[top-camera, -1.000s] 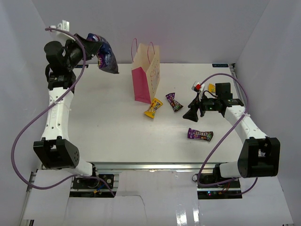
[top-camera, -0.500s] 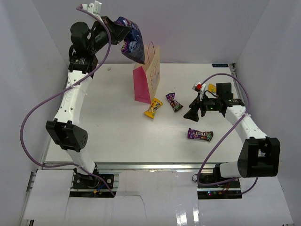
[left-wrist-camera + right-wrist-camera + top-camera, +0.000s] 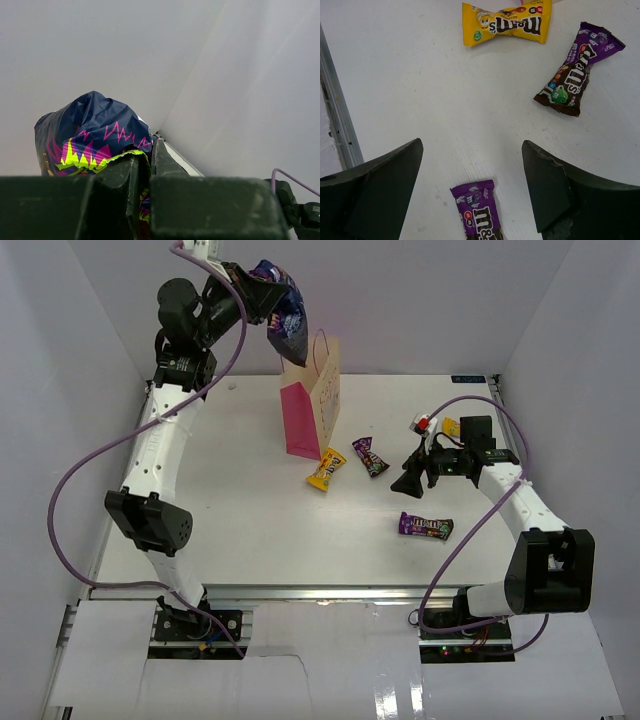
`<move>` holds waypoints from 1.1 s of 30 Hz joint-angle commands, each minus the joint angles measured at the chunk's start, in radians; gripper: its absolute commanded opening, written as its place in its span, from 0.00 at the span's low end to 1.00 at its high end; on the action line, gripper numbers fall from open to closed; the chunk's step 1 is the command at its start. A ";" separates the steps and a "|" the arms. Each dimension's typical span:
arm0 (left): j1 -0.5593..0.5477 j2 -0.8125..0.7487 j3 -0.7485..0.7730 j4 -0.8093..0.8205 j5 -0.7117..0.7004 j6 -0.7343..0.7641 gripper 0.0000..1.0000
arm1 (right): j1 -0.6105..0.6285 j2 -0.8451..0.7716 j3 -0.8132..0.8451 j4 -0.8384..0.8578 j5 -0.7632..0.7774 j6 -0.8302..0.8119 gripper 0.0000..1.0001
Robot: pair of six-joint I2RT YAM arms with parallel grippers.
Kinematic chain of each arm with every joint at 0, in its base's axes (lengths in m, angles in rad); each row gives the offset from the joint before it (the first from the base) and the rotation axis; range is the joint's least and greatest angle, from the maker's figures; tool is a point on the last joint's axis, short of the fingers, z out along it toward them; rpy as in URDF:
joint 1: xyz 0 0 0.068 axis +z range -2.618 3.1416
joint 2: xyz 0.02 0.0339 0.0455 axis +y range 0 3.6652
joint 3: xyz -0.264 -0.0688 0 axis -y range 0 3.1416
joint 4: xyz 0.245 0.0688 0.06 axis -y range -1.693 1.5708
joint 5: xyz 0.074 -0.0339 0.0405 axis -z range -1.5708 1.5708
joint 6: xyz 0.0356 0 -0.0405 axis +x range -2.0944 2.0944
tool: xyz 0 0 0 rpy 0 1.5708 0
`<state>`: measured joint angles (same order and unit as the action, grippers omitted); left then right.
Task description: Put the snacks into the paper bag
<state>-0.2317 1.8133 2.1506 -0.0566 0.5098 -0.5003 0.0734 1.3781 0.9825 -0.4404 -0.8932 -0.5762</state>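
My left gripper (image 3: 262,302) is raised high at the back, shut on the top edge of the blue snack bag (image 3: 287,322), which hangs just above the left rim of the paper bag (image 3: 318,398). In the left wrist view the blue bag (image 3: 90,130) is pinched between the closed jaws (image 3: 145,165). The cream and pink paper bag stands upright. A yellow packet (image 3: 326,469) and a dark purple packet (image 3: 369,456) lie to its right, with another purple packet (image 3: 426,526) nearer. My right gripper (image 3: 405,480) hovers open over the table with nothing in it (image 3: 471,145).
In the right wrist view lie the yellow packet (image 3: 507,22), one purple packet (image 3: 577,70) and a second purple packet (image 3: 480,210) just below the open jaws. Another yellow packet (image 3: 449,426) lies behind the right arm. White walls enclose the table.
The left arm has swung right and up, carrying the blue snack bag from the far left to above the paper bag's rim. The right arm has not moved.
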 commanded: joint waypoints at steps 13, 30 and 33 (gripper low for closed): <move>-0.011 0.063 0.035 0.136 0.055 0.088 0.00 | -0.018 0.006 0.012 0.006 -0.035 0.003 0.85; -0.011 0.081 -0.109 0.078 0.147 0.175 0.00 | -0.020 0.033 0.005 0.005 -0.036 -0.004 0.85; -0.011 0.087 -0.120 0.077 0.133 0.170 0.04 | -0.020 0.035 0.002 0.003 -0.036 -0.005 0.85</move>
<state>-0.2394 1.9598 2.0106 -0.0982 0.6369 -0.3443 0.0589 1.4090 0.9825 -0.4400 -0.9005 -0.5762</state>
